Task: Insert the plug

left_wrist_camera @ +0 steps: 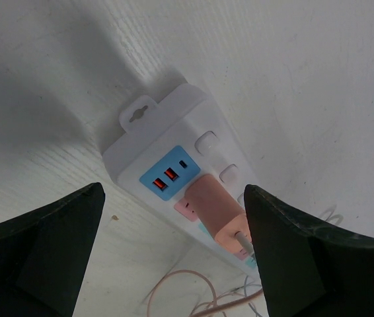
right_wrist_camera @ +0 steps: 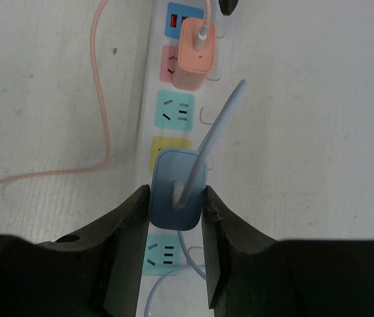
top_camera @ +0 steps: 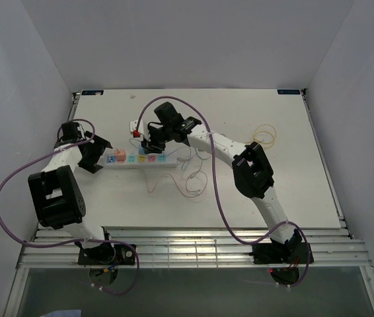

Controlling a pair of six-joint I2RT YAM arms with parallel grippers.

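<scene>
A white power strip (top_camera: 141, 159) with coloured sockets lies at the table's middle left. My right gripper (right_wrist_camera: 177, 199) is shut on a blue plug (right_wrist_camera: 177, 177) and holds it over the yellow socket (right_wrist_camera: 167, 146), hiding most of it. I cannot tell whether its pins are in. Its pale blue cable (right_wrist_camera: 221, 119) runs up and away. An orange plug (right_wrist_camera: 195, 56) sits in the pink socket, also in the left wrist view (left_wrist_camera: 217, 208). My left gripper (left_wrist_camera: 174, 201) is open, its fingers on either side of the strip's USB end (left_wrist_camera: 167, 177). It also shows in the top view (top_camera: 99, 156).
A pink cable (right_wrist_camera: 101, 99) runs beside the strip. Thin cable loops (top_camera: 190, 178) lie in front of the strip. A yellow wire coil (top_camera: 264, 136) lies at the right. A small white part of my right arm shows behind the strip.
</scene>
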